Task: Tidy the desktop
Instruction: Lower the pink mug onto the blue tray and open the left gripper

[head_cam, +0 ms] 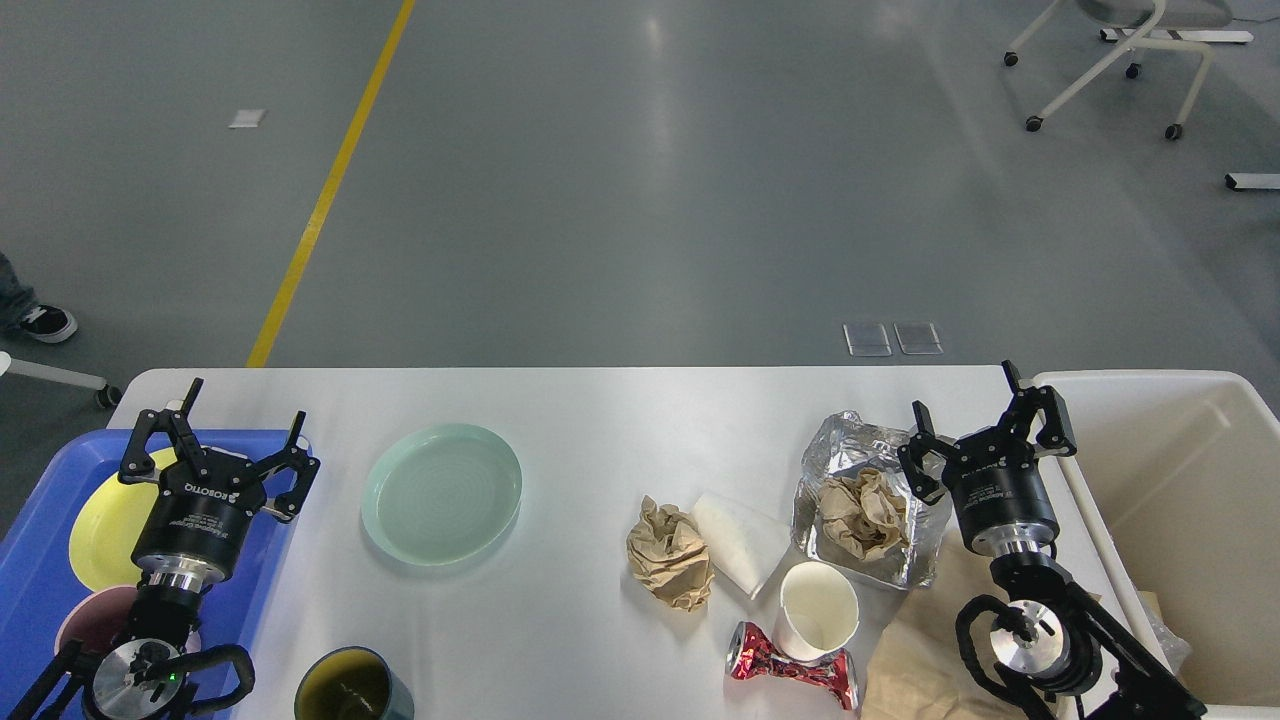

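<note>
Grey floor (640, 180), yellow line (325, 190), perhaps a chair (1120, 60).

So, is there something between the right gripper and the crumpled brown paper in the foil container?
Nothing visible. The right gripper hovers with open jaws beside the foil container, and the crumpled paper lies uncovered inside it on the desktop.

A single head view looks forward and steeply down from above the near edge of the counter (600, 400), close enough that both arms enter from the bottom corners. Beyond the counter's far edge it takes in grey floor (640, 180) with a yellow line (330, 190).
</note>
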You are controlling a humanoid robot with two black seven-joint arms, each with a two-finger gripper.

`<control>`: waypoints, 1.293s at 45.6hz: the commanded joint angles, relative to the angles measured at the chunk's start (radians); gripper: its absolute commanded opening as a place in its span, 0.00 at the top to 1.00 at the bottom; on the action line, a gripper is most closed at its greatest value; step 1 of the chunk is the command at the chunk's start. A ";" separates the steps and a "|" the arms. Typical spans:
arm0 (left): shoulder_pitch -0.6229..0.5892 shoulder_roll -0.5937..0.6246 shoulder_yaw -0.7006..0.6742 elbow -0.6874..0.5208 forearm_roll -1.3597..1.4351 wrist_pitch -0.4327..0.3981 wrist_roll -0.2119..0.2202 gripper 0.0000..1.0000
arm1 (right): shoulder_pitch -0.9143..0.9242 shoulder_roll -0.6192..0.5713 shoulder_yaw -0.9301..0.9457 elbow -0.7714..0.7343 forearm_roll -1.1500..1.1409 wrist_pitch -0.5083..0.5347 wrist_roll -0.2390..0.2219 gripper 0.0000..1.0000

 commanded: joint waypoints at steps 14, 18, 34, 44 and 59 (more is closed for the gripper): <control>0.010 0.000 0.001 0.000 -0.021 0.025 0.005 0.03 | 0.000 -0.001 0.000 0.000 0.000 0.000 0.000 0.00; 0.002 0.005 -0.002 0.000 -0.022 0.037 0.005 0.03 | 0.000 -0.001 0.000 0.000 0.000 0.000 0.000 0.00; -0.024 0.037 0.001 0.001 -0.012 0.043 0.008 0.03 | 0.000 -0.001 0.000 0.000 0.000 0.000 0.000 0.00; -0.030 0.126 0.060 0.001 -0.019 0.043 0.017 0.03 | 0.000 -0.001 0.000 0.000 0.000 0.000 0.000 0.00; -0.268 0.538 0.561 0.054 -0.013 0.042 0.014 0.03 | 0.000 0.001 0.000 0.000 0.000 0.000 0.000 0.00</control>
